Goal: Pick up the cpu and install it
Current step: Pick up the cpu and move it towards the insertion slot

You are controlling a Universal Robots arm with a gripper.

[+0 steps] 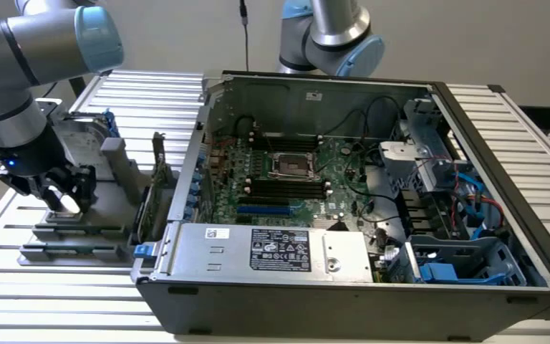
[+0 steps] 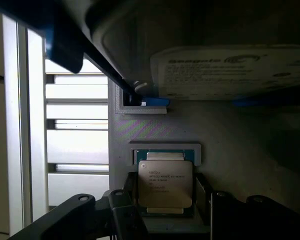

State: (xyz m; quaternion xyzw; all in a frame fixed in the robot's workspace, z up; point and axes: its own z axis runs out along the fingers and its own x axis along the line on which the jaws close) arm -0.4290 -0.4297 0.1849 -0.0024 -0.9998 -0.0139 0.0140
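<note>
While hanging straight down over the bench (image 1: pixel 26 287), pinches with the hand (image 1: pixel 63 201) the cpu (image 2: pixel 165 183) seated in its grey holder (image 2: pixel 230 165), print too small to read; nearby, "Seagate" legible on the hard drive (image 2: pixel 230 72).

An open computer case (image 1: pixel 351 304) sits on a slatted table (image 1: pixel 55 294), showing a motherboard (image 1: pixel 294 188) and a power supply (image 1: pixel 275 248). A hard drive (image 2: pixel 230 72) sits in a gray fixture (image 2: pixel 230 131) beside it.
</note>
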